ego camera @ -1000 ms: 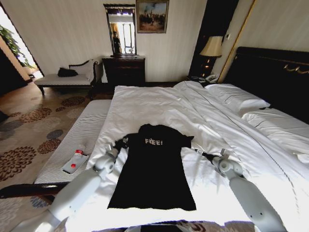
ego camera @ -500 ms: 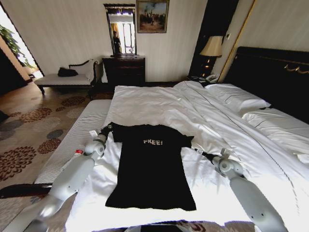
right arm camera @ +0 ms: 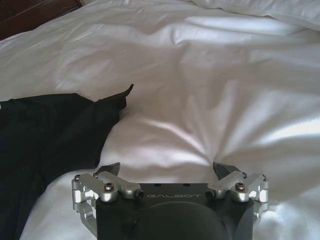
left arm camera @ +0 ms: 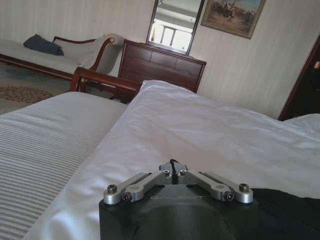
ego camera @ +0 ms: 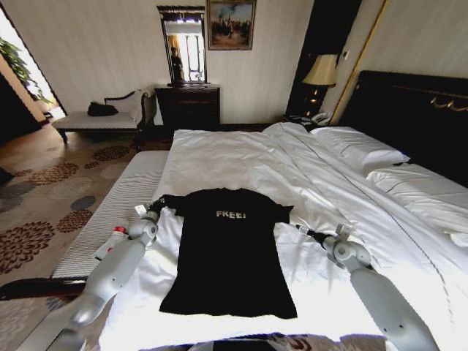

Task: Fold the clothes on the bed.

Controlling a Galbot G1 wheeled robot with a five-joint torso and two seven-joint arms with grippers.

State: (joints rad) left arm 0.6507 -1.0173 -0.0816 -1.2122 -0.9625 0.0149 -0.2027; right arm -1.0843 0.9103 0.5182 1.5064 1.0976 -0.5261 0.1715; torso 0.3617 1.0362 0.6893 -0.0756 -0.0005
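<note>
The bedroom has striped pale walls, a dark dresser with a mirror at the far side, and a big bed (ego camera: 241, 157) with white duvet which fills most of the head view. The black T-shirt (ego camera: 230, 252) lies flat on the near part of the bed, chest up, with the "FREE!" lettering readable and the hem toward the robot. The left gripper (ego camera: 159, 204) is at the left sleeve; in the left wrist view its linkage is drawn together, so I judge that it is closed on the sleeve cloth, though the fingertips are hidden. The right gripper (ego camera: 298, 228) is just beside the right sleeve, on the white duvet, with its fingers (right arm camera: 109, 168) spread wide and nothing between them. The risk I see is this: if the left gripper pulls while the right side is free, the whole shirt may slide or wrinkle instead of folding. Also the right gripper could pinch the soft duvet together with the sleeve. A striped bench (ego camera: 121, 208) stands at the left of the bed.
</note>
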